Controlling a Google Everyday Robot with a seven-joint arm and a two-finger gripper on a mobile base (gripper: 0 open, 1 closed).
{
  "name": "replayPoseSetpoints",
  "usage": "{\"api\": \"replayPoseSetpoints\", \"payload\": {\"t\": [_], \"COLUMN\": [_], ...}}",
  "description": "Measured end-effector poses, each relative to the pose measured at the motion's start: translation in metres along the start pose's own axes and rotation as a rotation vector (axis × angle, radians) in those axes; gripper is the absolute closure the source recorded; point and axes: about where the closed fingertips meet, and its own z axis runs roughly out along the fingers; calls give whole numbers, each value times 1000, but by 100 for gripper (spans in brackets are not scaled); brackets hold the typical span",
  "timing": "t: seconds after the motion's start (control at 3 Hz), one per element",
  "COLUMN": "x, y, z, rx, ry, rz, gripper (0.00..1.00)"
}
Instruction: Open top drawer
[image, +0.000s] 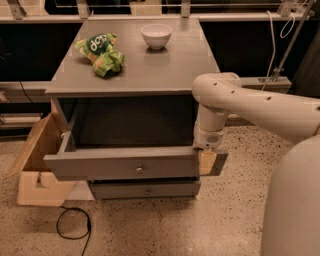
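Note:
The top drawer (100, 167) of the grey cabinet stands pulled well out, its dark inside showing. Its front panel carries a small round metal knob (139, 170). My gripper (207, 161) hangs down from the white arm (250, 102) at the right end of the drawer's front panel, over its top edge. A shallower grey drawer (145, 190) sits closed below.
A white bowl (156, 35) and a green snack bag (100, 52) lie on the cabinet top. An open cardboard box (35, 165) stands on the floor at the left, with a black cable (75, 227) in front. My white body (292, 210) fills the right side.

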Motion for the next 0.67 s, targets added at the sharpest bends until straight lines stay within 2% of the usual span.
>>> {"api": "replayPoseSetpoints", "payload": {"t": [0.33,0.67], "x": [-1,7], "y": [0,18], "z": [-1,5], "rx": [0,9], "ry": [0,-45], "rz": [0,43], "gripper": [73,73]}}
